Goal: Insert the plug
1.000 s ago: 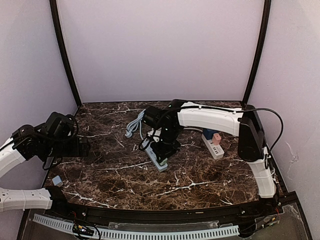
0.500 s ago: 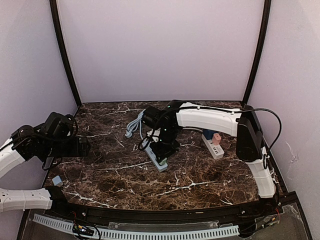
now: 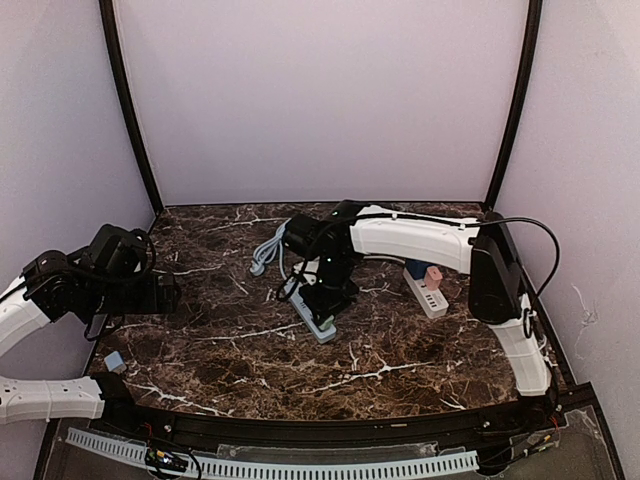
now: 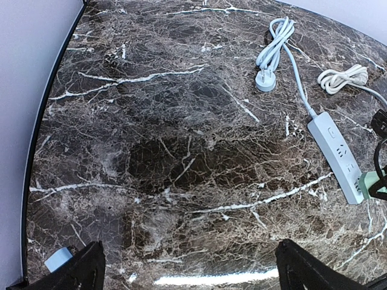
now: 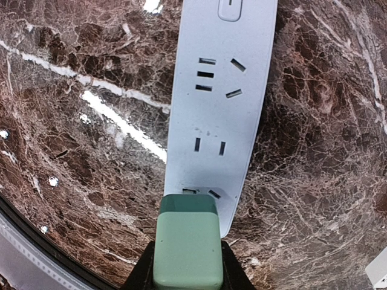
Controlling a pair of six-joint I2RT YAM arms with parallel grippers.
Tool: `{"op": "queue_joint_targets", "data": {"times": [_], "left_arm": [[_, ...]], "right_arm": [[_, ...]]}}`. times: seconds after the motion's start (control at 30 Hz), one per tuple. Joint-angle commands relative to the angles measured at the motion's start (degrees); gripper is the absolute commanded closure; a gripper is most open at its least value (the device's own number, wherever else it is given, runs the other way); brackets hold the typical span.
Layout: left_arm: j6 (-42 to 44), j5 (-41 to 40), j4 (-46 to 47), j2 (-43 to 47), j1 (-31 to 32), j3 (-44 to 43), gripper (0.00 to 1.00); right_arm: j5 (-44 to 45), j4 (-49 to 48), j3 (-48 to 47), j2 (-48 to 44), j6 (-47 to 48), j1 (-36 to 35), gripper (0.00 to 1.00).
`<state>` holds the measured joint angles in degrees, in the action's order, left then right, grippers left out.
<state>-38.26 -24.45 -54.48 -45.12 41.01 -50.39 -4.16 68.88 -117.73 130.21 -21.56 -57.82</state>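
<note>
The right pincer pinches the green plug over the end socket of the power strip. It looks lined up. Next, push it straight down. The left pincer is spread wide.

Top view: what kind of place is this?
Probably a lab robot cell, not a home: plain walls framed by black posts, a marble-look table, and a power strip laid out.

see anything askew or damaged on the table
Nothing looks damaged or spilled. The pale blue power strip lies flat, its cord bundled, and the green plug in the right gripper sits over its end socket.
</note>
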Motion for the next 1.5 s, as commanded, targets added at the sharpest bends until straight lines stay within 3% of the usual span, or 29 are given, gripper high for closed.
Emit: {"op": "queue_joint_targets", "data": {"times": [0.0,0.77,1.47], "left_arm": [[-0.44,0.21,0.01,0.40,-0.23,1.26,0.01],[0.74,1.06,1.16,-1.11,-0.30,1.52,0.01],[2.37,3.32,1.79,-2.90,-0.24,1.37,0.01]], "right_arm": [[1.48,2.38,-1.45,2.84,-0.31,-0.45,1.00],[5.67,9.51,-8.19,11.00,-9.61,-1.06,1.00],[7.01,5.27,-9.96,14.51,1.25,-2.27,1.00]]}}
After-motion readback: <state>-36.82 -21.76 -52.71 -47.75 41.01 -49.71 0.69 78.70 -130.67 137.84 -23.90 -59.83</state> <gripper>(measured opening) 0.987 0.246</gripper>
